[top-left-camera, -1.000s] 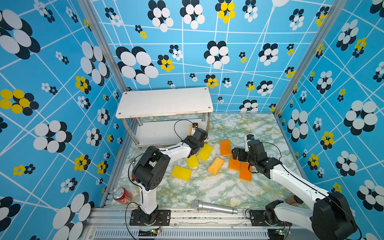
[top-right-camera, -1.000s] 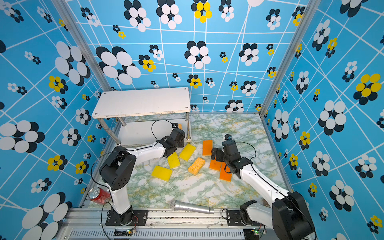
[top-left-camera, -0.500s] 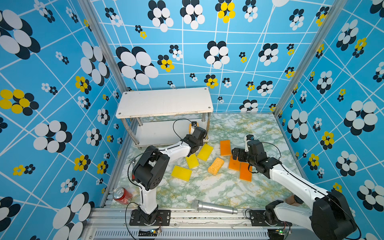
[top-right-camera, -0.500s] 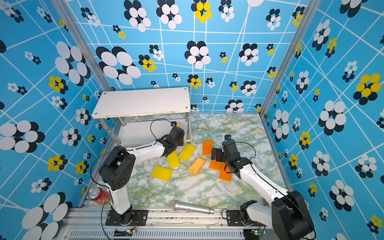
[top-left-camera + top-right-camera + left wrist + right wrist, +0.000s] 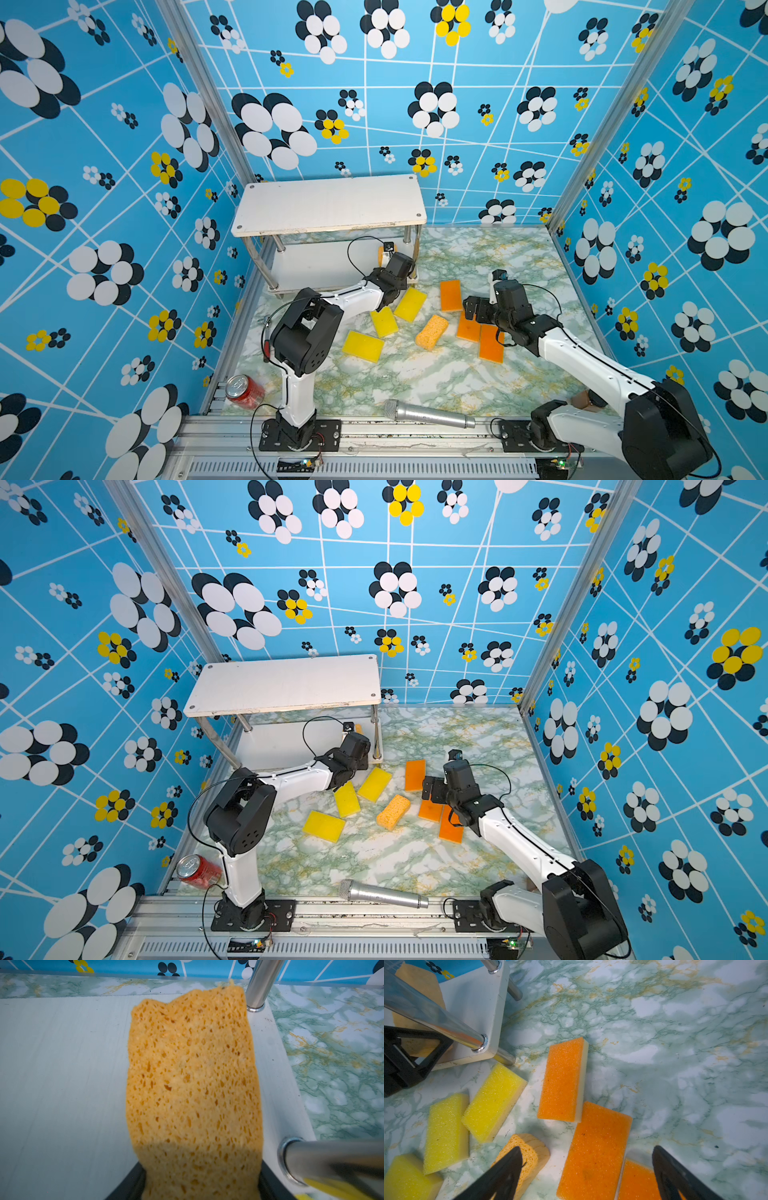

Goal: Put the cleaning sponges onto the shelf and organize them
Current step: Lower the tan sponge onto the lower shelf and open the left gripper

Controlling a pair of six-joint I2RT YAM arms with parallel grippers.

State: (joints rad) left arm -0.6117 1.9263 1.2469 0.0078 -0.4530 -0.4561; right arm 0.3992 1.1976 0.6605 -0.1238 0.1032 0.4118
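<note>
One porous sponge [image 5: 191,1084] in left gripper [image 5: 200,1182]

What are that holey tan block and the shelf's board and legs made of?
Tan block: soft open-cell sponge foam, matte, riddled with irregular pores. Shelf board: white, smooth, faintly streaked; probably laminated wood or plastic. Legs: seemingly chromed metal tube, mirror reflections.

Both top views look down from high in front; each wrist camera peers closely, both catching the shelf [image 5: 62,1084].
</note>
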